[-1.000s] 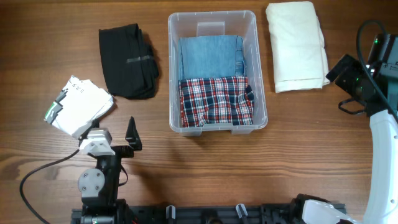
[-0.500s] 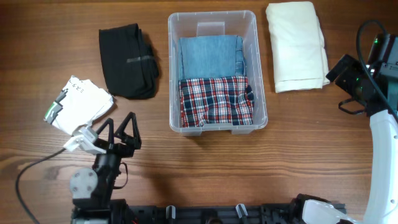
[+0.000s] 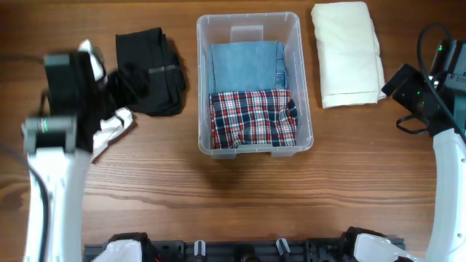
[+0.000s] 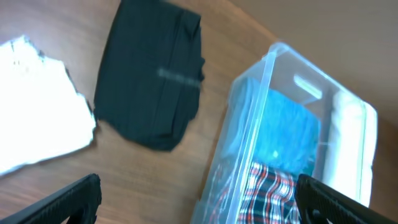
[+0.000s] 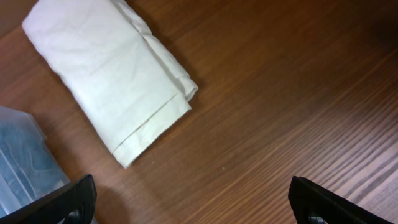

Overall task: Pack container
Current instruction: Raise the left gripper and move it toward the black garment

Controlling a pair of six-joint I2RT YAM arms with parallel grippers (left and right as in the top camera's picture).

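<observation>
Two folded garments [image 3: 253, 116] are packed in the container [image 3: 247, 16]; three loose garments [image 3: 348, 52] are left at 10 and 1 o'clock. Left fingers [image 4: 68, 199] and right fingers [image 5: 68, 199] are spread, empty.

My left arm [image 3: 54, 175] shows blurred on the left, the left end effector [image 4: 198, 202] spread wide. My right arm [image 3: 445, 167] stands opposite, the right end effector [image 5: 193, 205] equally wide.

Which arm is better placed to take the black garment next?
Left. The left gripper, open, hovers near the black garment; the right gripper is across the container, by the cream cloth.
</observation>
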